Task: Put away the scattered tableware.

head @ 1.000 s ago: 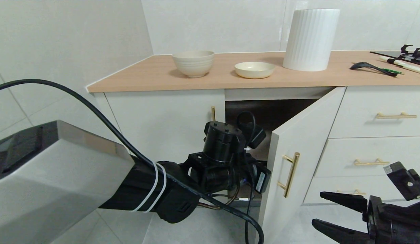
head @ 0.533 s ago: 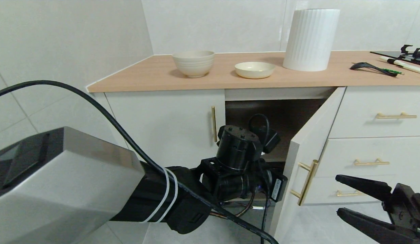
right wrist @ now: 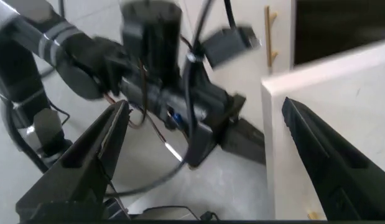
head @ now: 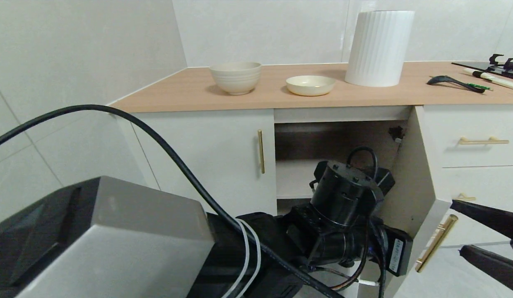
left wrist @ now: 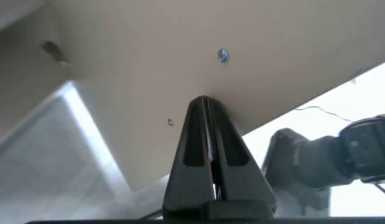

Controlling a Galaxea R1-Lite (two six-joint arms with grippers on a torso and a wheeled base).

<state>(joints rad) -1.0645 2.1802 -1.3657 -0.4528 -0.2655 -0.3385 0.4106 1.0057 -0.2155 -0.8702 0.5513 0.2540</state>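
Note:
A ribbed beige bowl (head: 235,77) and a shallow cream dish (head: 310,85) sit on the wooden counter (head: 186,89). Farther right lie a black ladle (head: 455,82) and some long utensils (head: 494,78). Below them the cabinet door (head: 409,178) stands swung wide open. My left gripper (left wrist: 206,99) is shut, its tips pressed against the door's inner face (left wrist: 180,56). My right gripper (head: 457,226) hangs open low on the right, beside the door's gold handle (head: 436,244). In the right wrist view the right gripper (right wrist: 204,104) holds nothing, and the door's edge (right wrist: 329,124) is near one finger.
A tall white ribbed canister (head: 379,48) stands at the back of the counter. The open cabinet shows a bare shelf (head: 295,178). The left cabinet door (head: 206,157) is closed, and drawers (head: 480,140) lie to the right. A thick black cable (head: 157,136) arcs over my left arm.
The cabinet door has swung much farther open to the right, with my left arm following against its inner face. My right gripper has drawn back to the right, still open.

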